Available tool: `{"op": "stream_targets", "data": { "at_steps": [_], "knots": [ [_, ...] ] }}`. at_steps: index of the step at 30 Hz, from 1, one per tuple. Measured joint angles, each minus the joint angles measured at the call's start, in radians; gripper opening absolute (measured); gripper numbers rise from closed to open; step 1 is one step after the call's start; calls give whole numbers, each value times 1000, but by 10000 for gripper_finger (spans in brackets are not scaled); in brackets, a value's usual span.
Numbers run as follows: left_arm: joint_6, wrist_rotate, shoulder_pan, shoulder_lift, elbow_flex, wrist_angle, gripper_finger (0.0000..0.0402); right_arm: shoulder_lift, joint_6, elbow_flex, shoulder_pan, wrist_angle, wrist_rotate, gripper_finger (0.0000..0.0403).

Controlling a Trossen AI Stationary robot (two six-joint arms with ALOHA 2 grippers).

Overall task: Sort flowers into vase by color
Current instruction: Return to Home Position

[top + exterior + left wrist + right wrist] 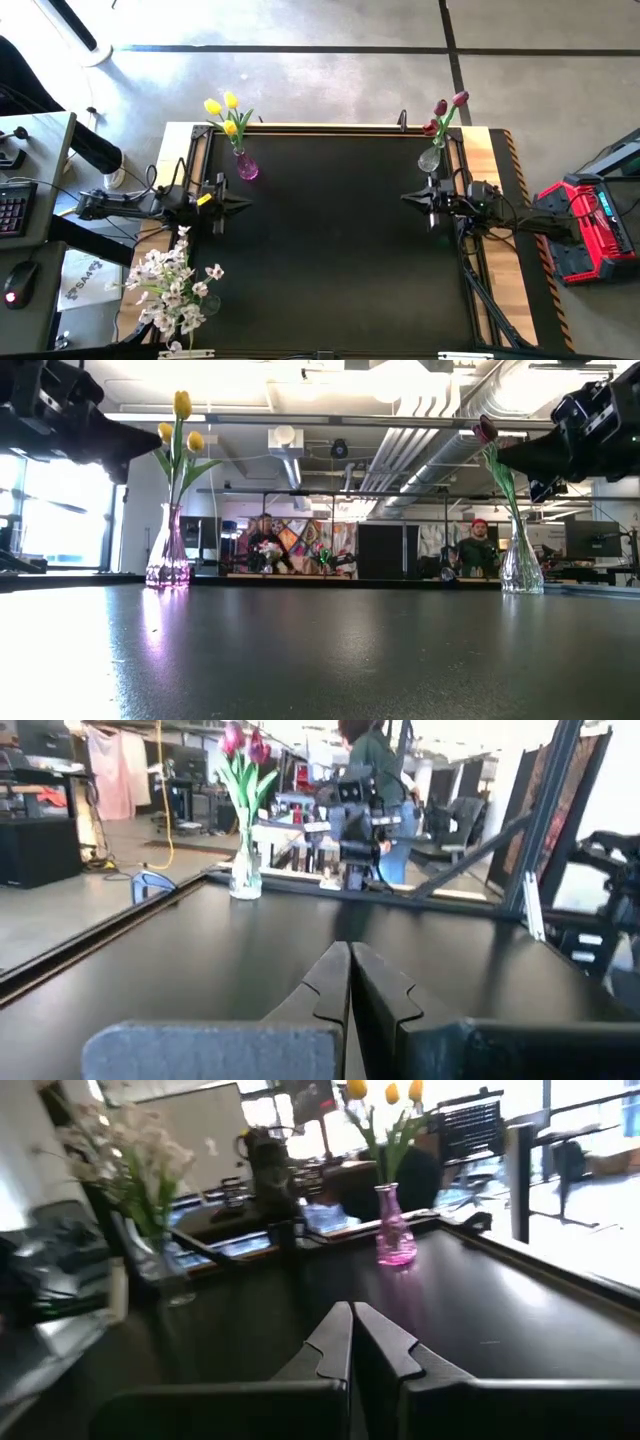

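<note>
Three bunches are standing sorted: yellow tulips (pixel 226 110), red tulips (pixel 446 110), white sprays (pixel 170 285), seemingly vased; so left arm (pixel 125 203) and right arm (pixel 482 200) are hovering idle, jaws pressed together, empty.

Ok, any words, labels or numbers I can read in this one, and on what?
Nothing here can be read.
White sheet at the high view's lower left: dark print, too blurred to read.
Red machine at its right edge: blue label, too small to read.
</note>
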Motion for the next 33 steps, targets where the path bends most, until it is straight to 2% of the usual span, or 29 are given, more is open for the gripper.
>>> {"op": "stream_targets", "data": {
  "at_steps": [5,33],
  "knots": [
    [-30,85,36,73,0,-14,0,1,-42,0,-5,3,32,0],
    [-61,67,40,85,0,-9,0,0,-3,0,-5,-1,8,0]
  ]
}}
